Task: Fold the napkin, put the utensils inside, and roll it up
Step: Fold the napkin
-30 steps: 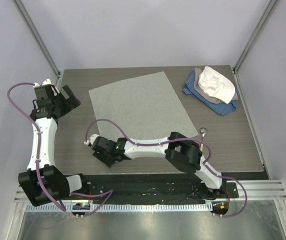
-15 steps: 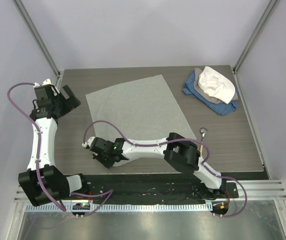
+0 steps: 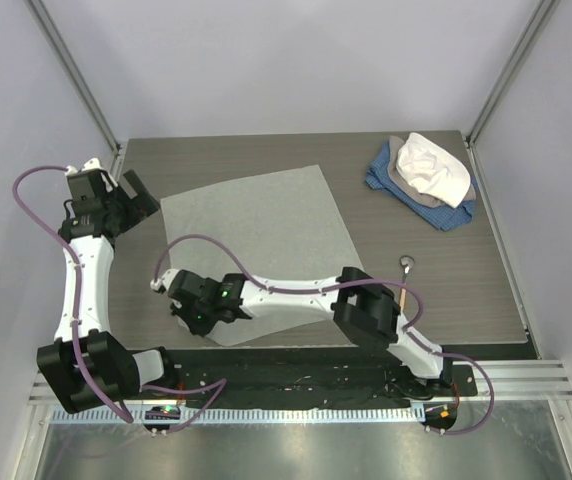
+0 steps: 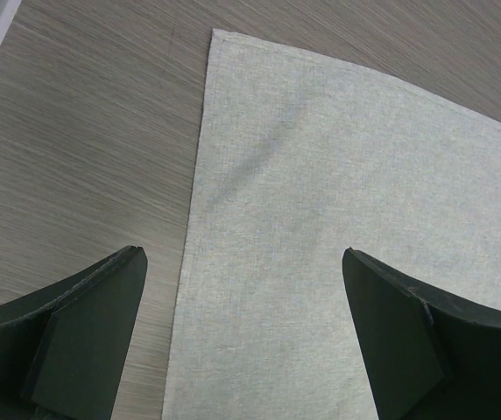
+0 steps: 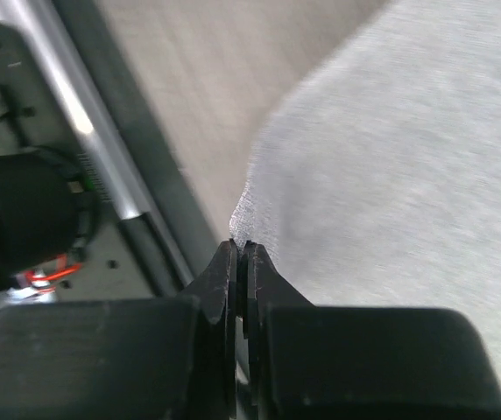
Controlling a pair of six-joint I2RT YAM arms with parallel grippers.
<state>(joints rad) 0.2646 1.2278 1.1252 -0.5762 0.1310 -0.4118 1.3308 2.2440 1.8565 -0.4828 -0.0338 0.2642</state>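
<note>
Since a second ago, the napkin (image 3: 256, 235) is being pulled toward the left and the near side of the table (image 3: 466, 290), and it is being turned a little. Its near left corner is being gripped by the right jaws, which are now shut.

From the top, the napkin is being kept flat on the table, with only that one corner being pinched. The spoon (image 3: 407, 266) is being left on the right side, apart from the napkin and partly hidden by the right arm (image 3: 296, 297). The heap of cloths (image 3: 424, 178) is being left in the far right corner. The left jaws are being held wide open just beside the napkin's far left corner.

From the left wrist, the open jaws are being held above the table, and the flat napkin is being seen between them.

From the right wrist, the jaws are being pressed tight together. The tip of the napkin's corner is being squeezed between them, close to the metal rail (image 5: 75, 114) at the table's edge.
</note>
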